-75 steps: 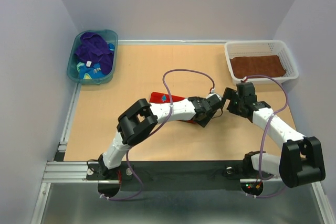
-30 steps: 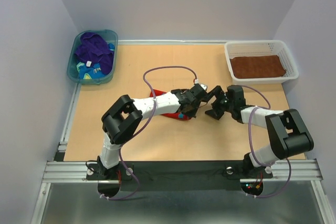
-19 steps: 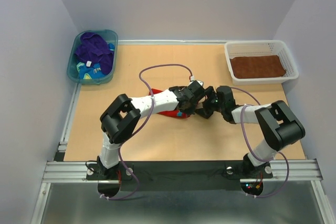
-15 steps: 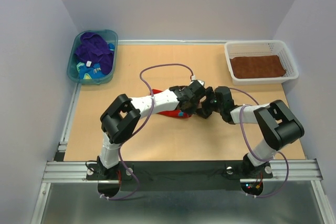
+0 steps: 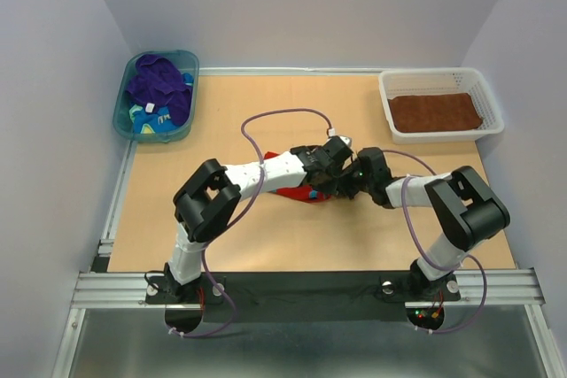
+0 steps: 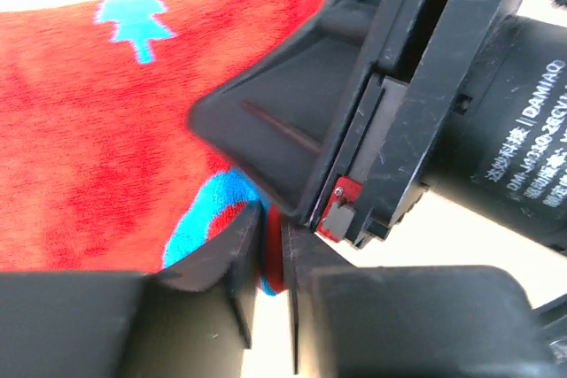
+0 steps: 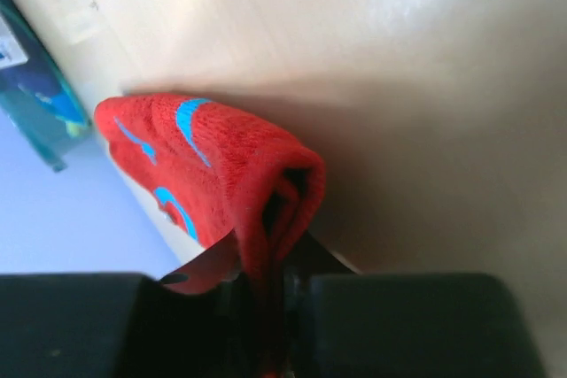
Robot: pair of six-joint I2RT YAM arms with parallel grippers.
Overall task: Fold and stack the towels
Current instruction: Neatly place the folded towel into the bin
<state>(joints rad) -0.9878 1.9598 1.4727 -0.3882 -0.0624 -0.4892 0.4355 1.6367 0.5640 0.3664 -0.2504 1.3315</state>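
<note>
— Red towel (image 5: 297,190), the one with blue marks: where does it lie?
— On the tabletop (image 5: 221,121), near the middle, with both arms meeting over its right end.
— The right jaws?
— Clamped on a folded edge; the cloth bulges out just past their tips.
— And the left jaws?
— Nearly together, with the towel's edge in the narrow gap. Whether they press it I cannot tell.

Pale lavender walls (image 5: 310,6) enclose a tan wooden table (image 5: 221,121).
</note>
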